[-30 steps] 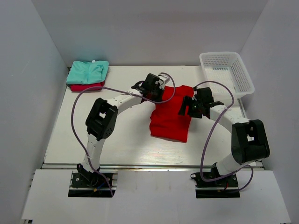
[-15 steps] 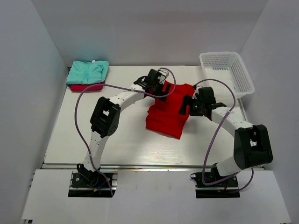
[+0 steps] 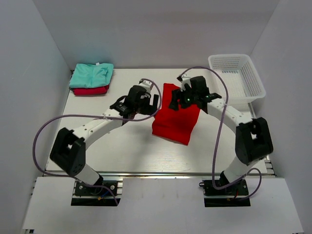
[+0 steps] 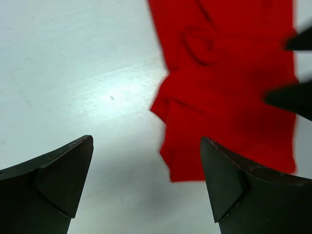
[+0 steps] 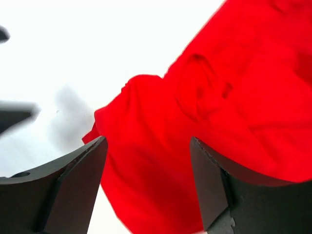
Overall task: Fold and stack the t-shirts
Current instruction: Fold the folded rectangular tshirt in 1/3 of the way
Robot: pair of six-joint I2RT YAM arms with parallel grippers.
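A bright red t-shirt [image 3: 176, 122] lies folded into a narrow panel at mid-table, also seen in the left wrist view [image 4: 229, 83] and the right wrist view [image 5: 209, 112]. My left gripper [image 3: 154, 103] [image 4: 146, 183] stands open just left of it, over bare table, holding nothing. Over the shirt's upper left part hovers my right gripper [image 3: 174, 101] [image 5: 146, 187], jaws wide apart and the cloth lying loose beneath them. At the back left a mint t-shirt [image 3: 91, 75] rests folded on a crimson t-shirt [image 3: 90, 91].
A white mesh basket [image 3: 237, 78] stands at the back right corner. White walls close in the table [image 3: 112, 146] on three sides. Purple cables loop off both arms above the surface.
The left gripper has opened, let go of the red shirt and drawn back to the left. The right gripper has swung left over the shirt's top. The shirt lies about as wide as before.
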